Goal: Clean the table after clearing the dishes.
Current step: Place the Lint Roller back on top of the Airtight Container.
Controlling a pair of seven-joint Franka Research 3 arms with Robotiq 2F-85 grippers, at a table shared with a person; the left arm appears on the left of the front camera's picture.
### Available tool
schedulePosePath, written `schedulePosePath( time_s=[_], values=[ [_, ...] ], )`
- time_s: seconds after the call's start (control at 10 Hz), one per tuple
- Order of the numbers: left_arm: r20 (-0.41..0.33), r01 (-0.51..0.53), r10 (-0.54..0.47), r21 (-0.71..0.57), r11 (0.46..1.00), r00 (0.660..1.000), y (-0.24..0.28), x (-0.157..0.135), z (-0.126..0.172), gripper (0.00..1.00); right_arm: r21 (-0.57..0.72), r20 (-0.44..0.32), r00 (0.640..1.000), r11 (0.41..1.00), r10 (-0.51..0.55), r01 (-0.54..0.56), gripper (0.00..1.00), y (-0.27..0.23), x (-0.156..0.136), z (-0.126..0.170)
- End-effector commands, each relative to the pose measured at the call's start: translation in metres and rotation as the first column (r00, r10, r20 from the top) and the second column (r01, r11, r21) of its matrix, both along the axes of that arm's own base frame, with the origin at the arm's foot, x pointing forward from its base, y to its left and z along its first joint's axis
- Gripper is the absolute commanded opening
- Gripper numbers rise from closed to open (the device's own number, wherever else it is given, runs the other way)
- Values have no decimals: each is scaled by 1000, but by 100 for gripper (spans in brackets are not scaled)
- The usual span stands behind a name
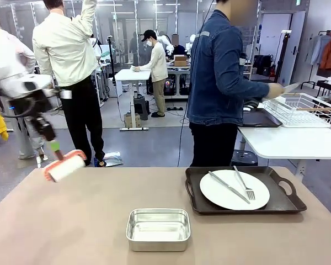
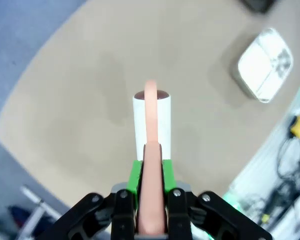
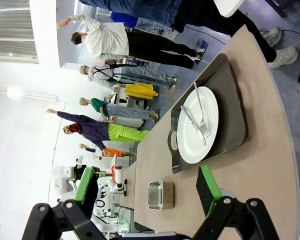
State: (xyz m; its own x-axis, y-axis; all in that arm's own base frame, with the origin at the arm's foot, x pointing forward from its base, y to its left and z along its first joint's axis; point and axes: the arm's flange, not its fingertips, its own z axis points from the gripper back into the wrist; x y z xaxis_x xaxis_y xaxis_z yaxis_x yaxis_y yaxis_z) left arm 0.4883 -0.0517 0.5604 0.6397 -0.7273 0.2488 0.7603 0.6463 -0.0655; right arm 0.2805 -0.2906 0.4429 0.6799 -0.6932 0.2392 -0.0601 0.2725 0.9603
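Observation:
The beige table [image 1: 88, 221] carries one set of dishes: a white plate [image 1: 234, 190] with a knife and fork on it, resting on a black handled tray [image 1: 287, 201] at the right. My left gripper [image 1: 54, 146] hangs over the table's far left corner, shut on the salmon handle of a white cleaning roller [image 1: 65, 167]. In the left wrist view the left gripper [image 2: 151, 175] clamps that handle, and the roller [image 2: 152, 120] points down at the table [image 2: 80, 100]. My right gripper [image 3: 147, 187] is open and holds nothing, high above the table, with the plate [image 3: 200, 125] farther off.
A shallow steel pan [image 1: 158, 229] sits near the table's front middle. A person in a denim jacket [image 1: 220, 66] stands at the far edge, turned toward a white side table [image 1: 287, 141] holding a wire rack [image 1: 303, 109] and another black tray [image 1: 259, 117].

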Motion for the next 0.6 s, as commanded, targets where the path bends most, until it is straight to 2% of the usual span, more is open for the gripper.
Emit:
schedulePosePath(
  time_s=[0.0,0.1,0.2,0.3,0.5],
  values=[
    [18,200,-203,105,974,979,-74,9,19,21,-3,17,1000,1000,4,-4,100,0,-2,3],
    [-16,316,-318,170,933,948,-121,4,21,21,-3,17,1000,1000,4,-4,100,0,-2,3],
    [-54,392,-389,193,900,920,-161,-2,15,21,-3,17,1000,1000,4,-4,100,0,-2,3],
    [-71,457,-452,189,869,889,-203,-9,5,21,-3,17,1000,1000,4,-4,100,0,-2,3],
    [-112,549,-537,176,817,836,-254,-18,-13,21,-3,17,1000,1000,4,-4,100,0,-2,3]
  ],
)
